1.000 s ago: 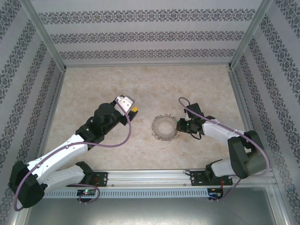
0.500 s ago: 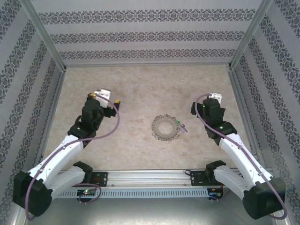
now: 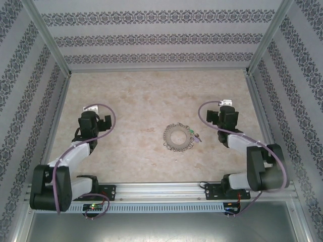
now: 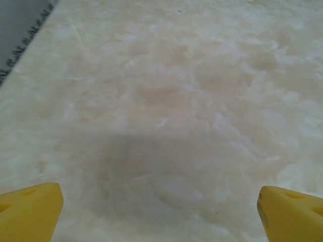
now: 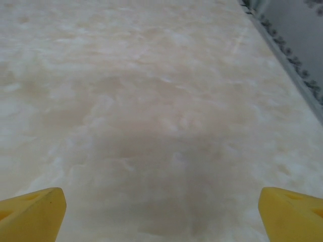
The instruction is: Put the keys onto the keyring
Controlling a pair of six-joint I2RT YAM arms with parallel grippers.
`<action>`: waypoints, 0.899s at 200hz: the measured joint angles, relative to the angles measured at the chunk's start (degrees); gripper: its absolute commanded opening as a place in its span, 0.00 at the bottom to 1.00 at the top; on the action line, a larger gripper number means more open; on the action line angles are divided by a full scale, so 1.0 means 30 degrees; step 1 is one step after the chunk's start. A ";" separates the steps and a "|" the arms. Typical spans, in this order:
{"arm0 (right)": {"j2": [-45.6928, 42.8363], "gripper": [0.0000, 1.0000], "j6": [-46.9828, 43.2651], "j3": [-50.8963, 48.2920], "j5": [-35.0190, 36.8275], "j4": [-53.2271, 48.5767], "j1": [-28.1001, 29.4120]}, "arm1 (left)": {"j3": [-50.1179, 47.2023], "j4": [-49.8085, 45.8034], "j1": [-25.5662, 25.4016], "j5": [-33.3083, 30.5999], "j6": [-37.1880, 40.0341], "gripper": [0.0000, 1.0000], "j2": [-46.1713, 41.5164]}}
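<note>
Left wrist: left hand [image 4: 160, 212] agape

Keyring [image 3: 177, 136] on the table [image 3: 136, 91], well apart to the right of the fingers [image 4: 30, 209] of the left gripper [image 4: 160, 194]; keys [image 3: 195, 135] just beside the ring's right edge, left of the fingers [image 5: 33, 209] of the right gripper [image 5: 161, 194].

Top camera: mounted above and behind the arm bases, angled down over the whole table [image 3: 146, 96]. The keyring [image 3: 177, 136] lies near frame centre.

Left wrist camera: well left of the keyring, low and close to the table, facing away from the bases past the left fingertips [image 4: 30, 209].

Right wrist camera: right of the keyring, same low pose, with the right fingertips [image 5: 33, 212] at the frame's bottom corners.

All three views share the tabletop.
</note>
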 measured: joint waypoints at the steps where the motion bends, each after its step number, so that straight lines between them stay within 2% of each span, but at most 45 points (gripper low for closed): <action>1: 0.0102 0.98 -0.0036 -0.0080 -0.0087 0.0219 0.0000 | -0.0007 0.0080 0.0000 0.0044 0.0015 1.00 0.0080; 33: 0.2055 0.98 -0.0627 -0.2922 -0.2339 0.6579 -0.0386 | -0.0175 0.3570 0.0015 0.1173 0.0627 1.00 0.2885; 53: 0.2149 0.98 -0.0933 -0.3971 -0.2885 0.7825 -0.0357 | -0.0211 0.5770 0.0015 0.2688 0.1035 1.00 0.4634; 87: 0.2251 0.98 -0.0430 -0.2528 -0.1217 0.8393 -0.0372 | -0.0692 0.8415 0.0109 0.3949 0.1231 1.00 0.6805; 141: 0.2259 0.98 -0.0291 -0.2266 0.0240 0.8728 -0.0321 | -0.0714 0.9770 0.0117 0.2215 0.1144 0.99 0.6907; 180: 0.2259 0.98 -0.0291 -0.2266 0.0452 0.8735 -0.0321 | -0.0714 0.9908 0.0117 0.2732 0.1158 1.00 0.6907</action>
